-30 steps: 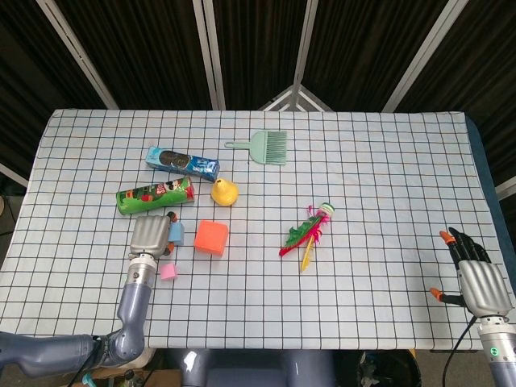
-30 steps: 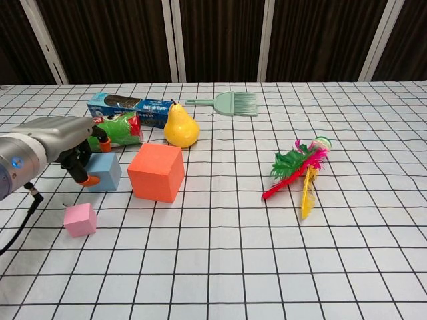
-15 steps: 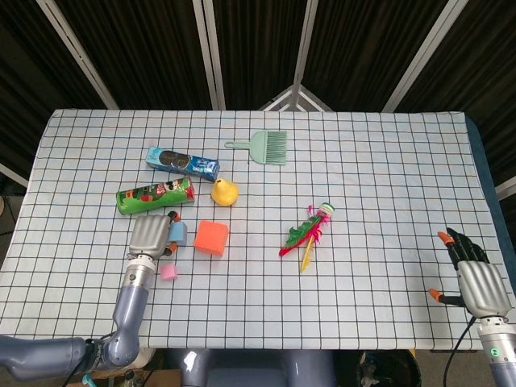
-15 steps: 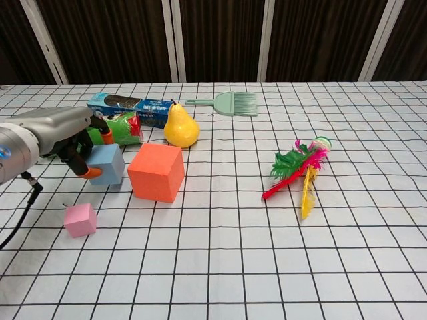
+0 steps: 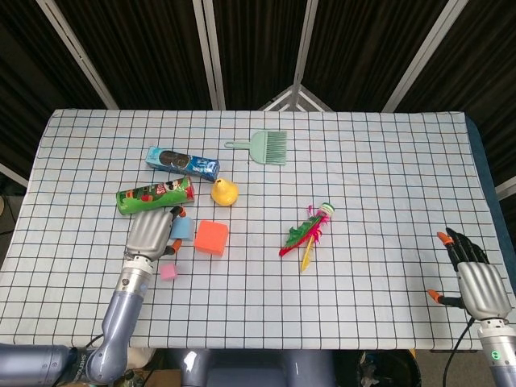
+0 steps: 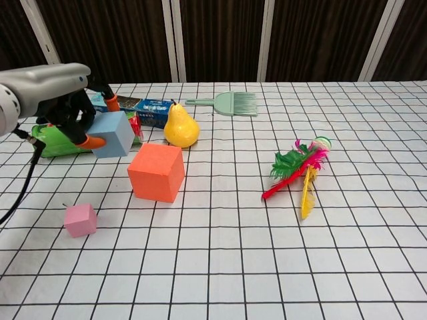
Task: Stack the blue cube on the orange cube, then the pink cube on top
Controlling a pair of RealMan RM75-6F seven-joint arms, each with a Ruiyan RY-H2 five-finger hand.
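My left hand [image 5: 151, 234] [image 6: 63, 100] grips the blue cube [image 6: 114, 134] [image 5: 181, 229] and holds it in the air, tilted, just left of the orange cube [image 6: 157, 172] [image 5: 210, 238]. The orange cube sits on the table in the left middle. The small pink cube [image 6: 81, 220] [image 5: 168, 272] lies on the cloth nearer the front, left of the orange one. My right hand [image 5: 472, 273] hovers over the table's front right corner, fingers apart, holding nothing; the chest view does not show it.
Behind the cubes lie a green can [image 5: 155, 195], a blue biscuit pack [image 5: 182, 163] and a yellow pear [image 6: 180, 126]. A green brush [image 5: 266, 147] is further back. A feather toy [image 6: 297, 165] lies at centre right on the checked cloth [image 5: 379, 177].
My left hand has lifted the blue cube off the table and carried it up and slightly toward the orange cube. The right hand has barely moved.
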